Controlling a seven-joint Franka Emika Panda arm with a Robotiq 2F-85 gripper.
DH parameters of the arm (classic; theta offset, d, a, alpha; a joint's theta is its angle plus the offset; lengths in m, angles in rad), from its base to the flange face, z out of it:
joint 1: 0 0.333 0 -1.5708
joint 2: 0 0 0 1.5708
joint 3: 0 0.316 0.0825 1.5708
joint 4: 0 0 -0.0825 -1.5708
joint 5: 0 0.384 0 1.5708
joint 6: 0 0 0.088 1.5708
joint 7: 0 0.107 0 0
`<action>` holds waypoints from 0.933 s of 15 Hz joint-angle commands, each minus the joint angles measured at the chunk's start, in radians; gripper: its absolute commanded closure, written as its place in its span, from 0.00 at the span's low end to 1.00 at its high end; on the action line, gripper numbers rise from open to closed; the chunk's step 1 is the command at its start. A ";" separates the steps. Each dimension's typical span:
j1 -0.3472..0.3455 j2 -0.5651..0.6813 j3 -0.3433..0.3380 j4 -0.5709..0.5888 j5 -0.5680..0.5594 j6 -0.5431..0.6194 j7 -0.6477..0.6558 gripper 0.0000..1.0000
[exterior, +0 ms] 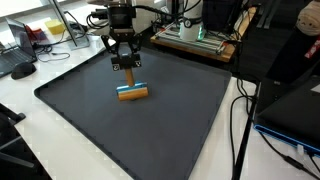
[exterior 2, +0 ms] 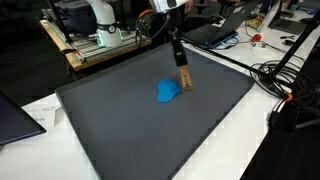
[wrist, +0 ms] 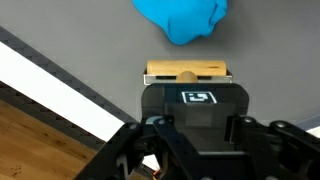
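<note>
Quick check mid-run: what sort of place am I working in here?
Most likely a lab or workshop bench: a large dark grey mat on a white table, tangled black cables at its edge, and a white robot arm base on a wooden stand behind.

Tan roller (wrist: 188,72), blue lump (wrist: 182,18), mat (exterior: 180,115) prob. dk grey.

Bare wooden roller (wrist: 188,72), soft-looking blue dough lump (wrist: 182,18), matt grey mat (wrist: 70,35).
</note>
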 commanded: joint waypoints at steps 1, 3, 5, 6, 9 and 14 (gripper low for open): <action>-0.035 -0.006 0.024 -0.018 0.148 0.035 -0.142 0.77; -0.052 0.005 0.035 -0.017 0.225 0.042 -0.216 0.77; -0.057 0.020 0.039 -0.015 0.280 0.060 -0.279 0.77; -0.062 0.029 0.044 -0.012 0.313 0.064 -0.316 0.77; -0.080 0.055 0.061 -0.009 0.406 0.082 -0.418 0.77; -0.117 0.096 0.084 0.000 0.562 0.084 -0.593 0.77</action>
